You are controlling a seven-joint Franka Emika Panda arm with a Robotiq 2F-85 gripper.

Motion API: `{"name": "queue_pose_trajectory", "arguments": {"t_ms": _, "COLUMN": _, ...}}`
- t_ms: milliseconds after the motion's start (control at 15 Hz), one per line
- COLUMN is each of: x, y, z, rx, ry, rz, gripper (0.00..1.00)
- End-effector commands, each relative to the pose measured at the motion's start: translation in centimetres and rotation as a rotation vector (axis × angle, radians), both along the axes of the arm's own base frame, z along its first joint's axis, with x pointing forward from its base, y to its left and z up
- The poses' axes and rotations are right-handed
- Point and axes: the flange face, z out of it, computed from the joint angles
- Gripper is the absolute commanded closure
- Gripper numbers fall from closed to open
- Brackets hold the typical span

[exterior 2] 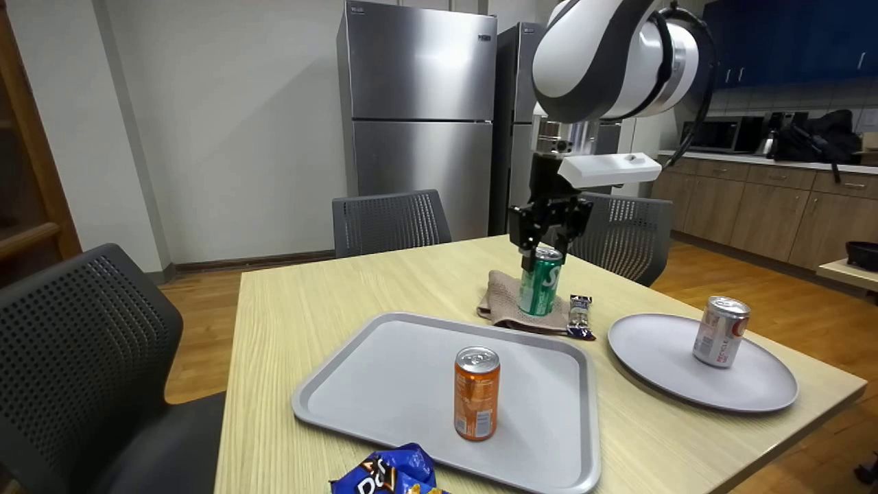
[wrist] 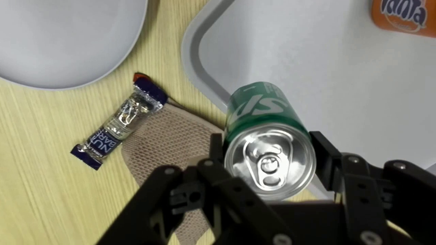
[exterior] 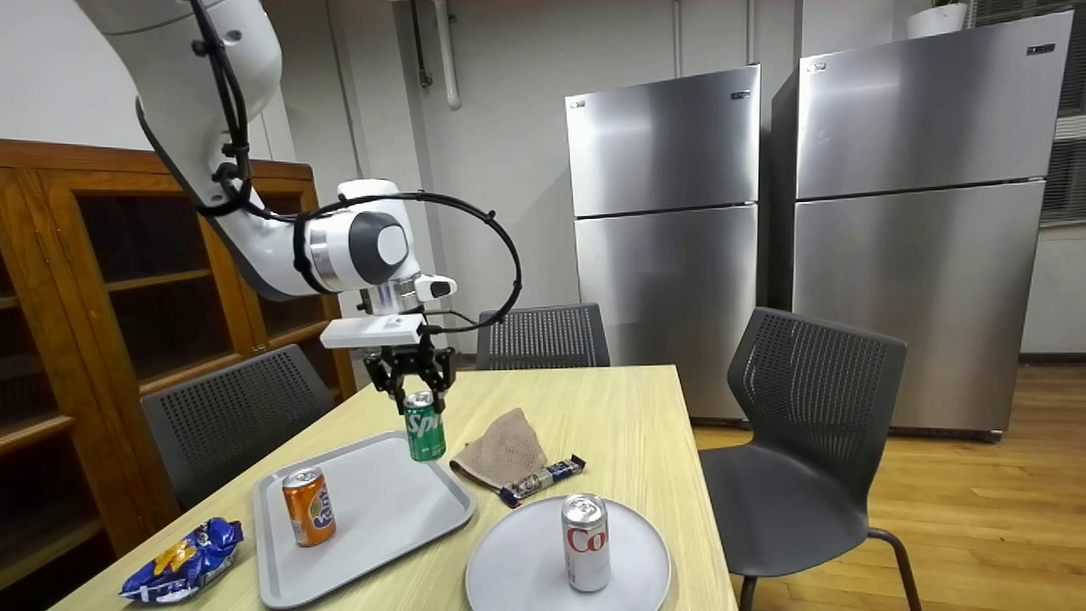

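My gripper (exterior: 422, 402) is shut on a green Sprite can (exterior: 425, 434), with a finger on either side near its top. The can is upright and appears raised above the table in the exterior view, by the corner of the grey tray (exterior: 373, 556). In an exterior view the can (exterior 2: 540, 289) appears in front of the brown cloth (exterior 2: 504, 302). In the wrist view the gripper (wrist: 267, 149) shows the can's silver lid (wrist: 269, 163) between the fingers, with the tray (wrist: 306, 85) and cloth (wrist: 167, 139) below. An orange Fanta can (exterior: 310, 507) stands on the tray.
A nut bar (exterior: 543, 481) lies against the cloth. A round plate (exterior: 509, 560) bears a silver Coke can (exterior: 585, 543). A blue chip bag (exterior: 187, 560) lies beside the tray. Dark chairs (exterior: 797, 441) stand around the table; refrigerators (exterior: 666, 255) are behind.
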Motion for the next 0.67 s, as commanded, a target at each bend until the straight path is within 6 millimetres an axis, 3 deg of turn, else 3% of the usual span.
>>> {"name": "queue_pose_trajectory", "arguments": {"t_ms": 0, "x": 0.4, "y": 3.0, "z": 0.2, "rx": 0.001, "ry": -0.021, "rz": 0.036, "gripper": 0.62}}
{"name": "queue_pose_trajectory", "arguments": {"t_ms": 600, "x": 1.3, "y": 7.3, "z": -2.1, "rx": 0.010, "ry": 0.010, "rz": 0.075, "gripper": 0.62}}
